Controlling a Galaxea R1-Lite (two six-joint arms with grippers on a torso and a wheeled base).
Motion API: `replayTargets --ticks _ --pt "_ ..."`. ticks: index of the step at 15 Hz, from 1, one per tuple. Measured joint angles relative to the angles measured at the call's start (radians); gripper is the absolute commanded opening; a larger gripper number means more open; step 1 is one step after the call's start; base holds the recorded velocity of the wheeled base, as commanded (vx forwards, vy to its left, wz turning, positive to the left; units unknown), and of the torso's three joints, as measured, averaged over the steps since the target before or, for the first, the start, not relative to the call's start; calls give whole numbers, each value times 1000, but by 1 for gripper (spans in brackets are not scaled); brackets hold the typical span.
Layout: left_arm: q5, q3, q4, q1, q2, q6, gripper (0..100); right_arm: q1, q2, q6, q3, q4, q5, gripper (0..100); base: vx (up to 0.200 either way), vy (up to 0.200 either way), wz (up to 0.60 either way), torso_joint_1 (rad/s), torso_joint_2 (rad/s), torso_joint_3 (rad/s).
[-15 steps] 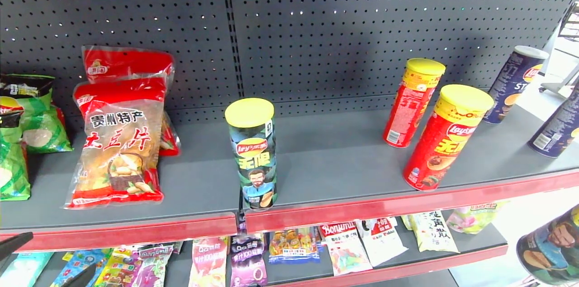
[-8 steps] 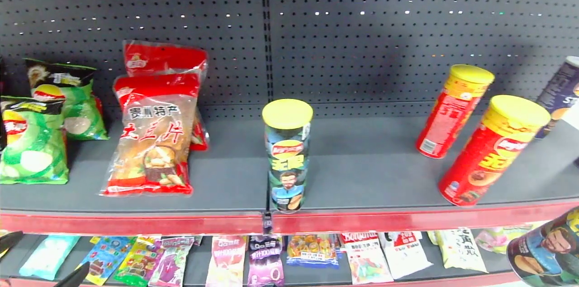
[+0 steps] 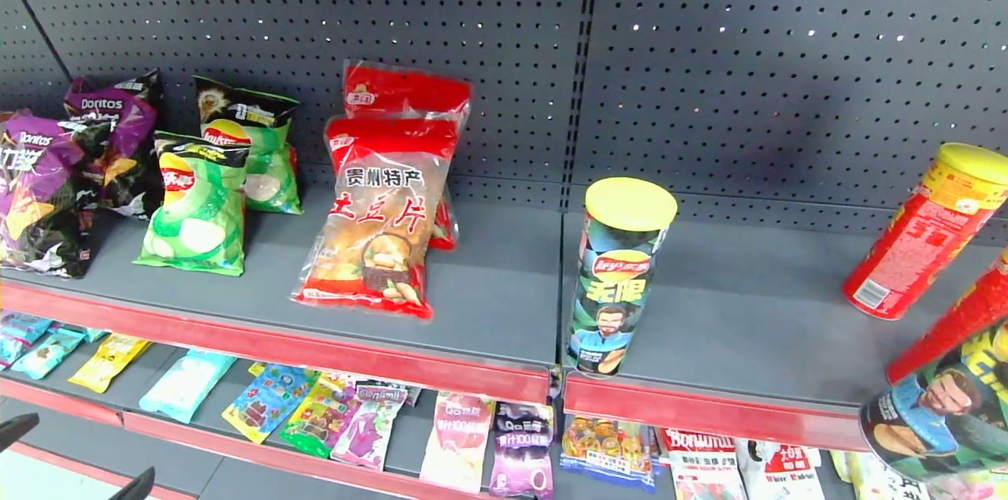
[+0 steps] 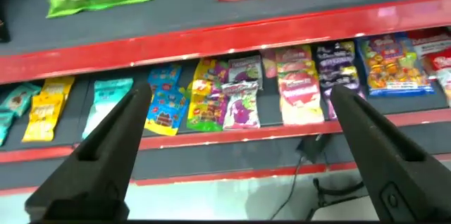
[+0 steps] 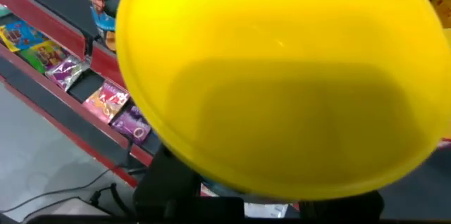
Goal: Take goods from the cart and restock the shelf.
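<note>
Logging the shelf first: grey deck with a red front lip, up and ahead of my left gripper, whose fingers stand wide apart with nothing between them. The lower shelf, laid with small sachets, lies straight ahead of that gripper. Red crisp bags sit on the upper deck, above and beyond it. My right gripper is clamped on a yellow-lidded held can. A matching standing can is beyond it, at the deck's front edge.
</note>
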Motion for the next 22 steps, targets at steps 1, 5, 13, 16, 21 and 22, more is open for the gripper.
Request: replayTargets --ticks 1,5,13,16,21,22 --pt "1 10 0 -1 -12 -1 100 18 40 0 -30 -6 5 0 0 0 0 0 0 0" --pt "17 30 3 0 -43 -8 100 102 250 7 -149 -105 11 0 0 0 0 0 0 0" --pt "15 36 3 -1 -105 -92 100 230 689 4 -370 -301 -10 0 0 0 0 0 0 0" --pt "14 24 0 -1 -109 -91 100 264 790 4 -432 -302 -17 0 0 0 0 0 0 0" --pt "7 18 -4 -2 -112 -90 100 301 923 4 -524 -325 -19 0 0 0 0 0 0 0" --pt "1 16 -4 -2 -111 -90 100 313 943 4 -534 -329 -19 0 0 0 0 0 0 0"
